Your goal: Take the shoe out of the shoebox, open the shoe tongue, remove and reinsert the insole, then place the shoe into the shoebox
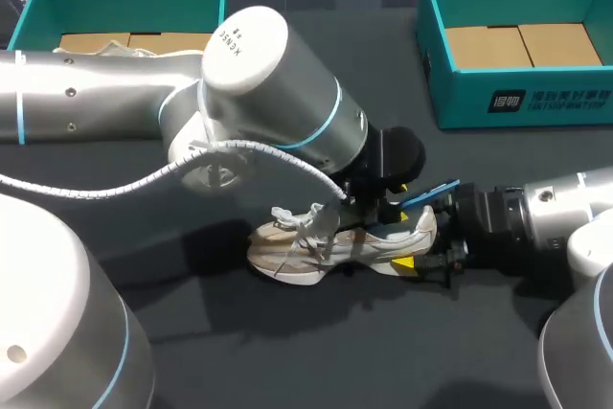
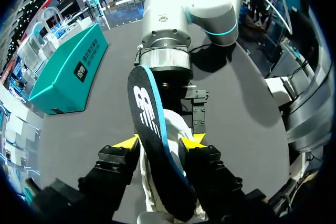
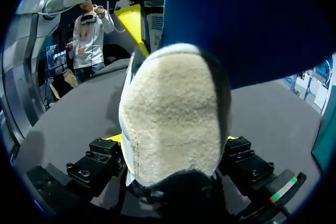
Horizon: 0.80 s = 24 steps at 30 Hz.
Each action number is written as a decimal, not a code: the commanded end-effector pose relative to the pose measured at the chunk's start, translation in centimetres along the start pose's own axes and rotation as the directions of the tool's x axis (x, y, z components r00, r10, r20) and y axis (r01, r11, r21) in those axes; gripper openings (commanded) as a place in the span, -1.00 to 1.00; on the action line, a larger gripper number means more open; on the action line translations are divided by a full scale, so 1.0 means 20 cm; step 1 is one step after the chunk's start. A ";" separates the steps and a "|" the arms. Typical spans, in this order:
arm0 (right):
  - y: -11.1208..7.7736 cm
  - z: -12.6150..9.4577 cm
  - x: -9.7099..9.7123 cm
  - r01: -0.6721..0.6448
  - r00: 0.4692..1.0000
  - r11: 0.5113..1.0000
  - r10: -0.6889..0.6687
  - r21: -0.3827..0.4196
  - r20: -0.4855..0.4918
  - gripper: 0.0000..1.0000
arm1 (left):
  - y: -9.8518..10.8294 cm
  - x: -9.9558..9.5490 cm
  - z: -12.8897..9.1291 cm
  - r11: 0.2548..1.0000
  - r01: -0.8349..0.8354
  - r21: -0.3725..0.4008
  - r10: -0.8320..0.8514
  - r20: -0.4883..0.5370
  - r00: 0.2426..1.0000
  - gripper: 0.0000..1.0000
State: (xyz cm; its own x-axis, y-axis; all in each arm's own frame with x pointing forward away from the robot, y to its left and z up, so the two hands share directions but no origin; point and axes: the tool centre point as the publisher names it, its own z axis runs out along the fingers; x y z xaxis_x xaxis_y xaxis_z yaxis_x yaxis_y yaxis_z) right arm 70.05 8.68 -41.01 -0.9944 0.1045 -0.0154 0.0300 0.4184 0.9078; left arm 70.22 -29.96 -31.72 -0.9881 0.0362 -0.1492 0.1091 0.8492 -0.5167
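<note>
- The pale lace-up sneaker [image 1: 326, 246] stands upright on the dark table [image 1: 335, 332], mid-table, toe to the left and heel to the right. It is well apart from the teal shoebox [image 1: 536, 102] at the far right.
- The right gripper [image 3: 172, 138] is clamped across the sneaker's padded heel, one finger on each side.
- The left gripper [image 2: 160, 141] is partly open around the dark, blue-edged insole [image 2: 144, 108], above the shoe's opening.
- The insole looks thin, light and floppy. A hold near its middle should limit drooping, but its free end may buckle against the collar on reinsertion.
- The sneaker seems light, with a soft upper. The heel counter is its stiffest part, so it is a sound place to brace; the loose laces could snag.
</note>
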 end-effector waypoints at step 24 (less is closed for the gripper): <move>-0.01 0.00 0.00 0.000 1.000 1.000 0.000 0.004 0.000 -1.00 | 0.03 -0.01 0.15 0.997 0.079 0.002 -0.079 0.116 0.990 -0.25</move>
State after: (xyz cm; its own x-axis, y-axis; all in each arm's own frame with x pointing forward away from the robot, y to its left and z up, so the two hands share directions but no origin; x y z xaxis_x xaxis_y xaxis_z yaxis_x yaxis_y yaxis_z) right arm 70.05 8.68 -41.01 -0.9944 0.1045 -0.0154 0.0299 0.4184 0.9078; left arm 70.49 -30.47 -34.03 -0.9749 -0.0870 -0.2047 0.0352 0.8484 -0.5282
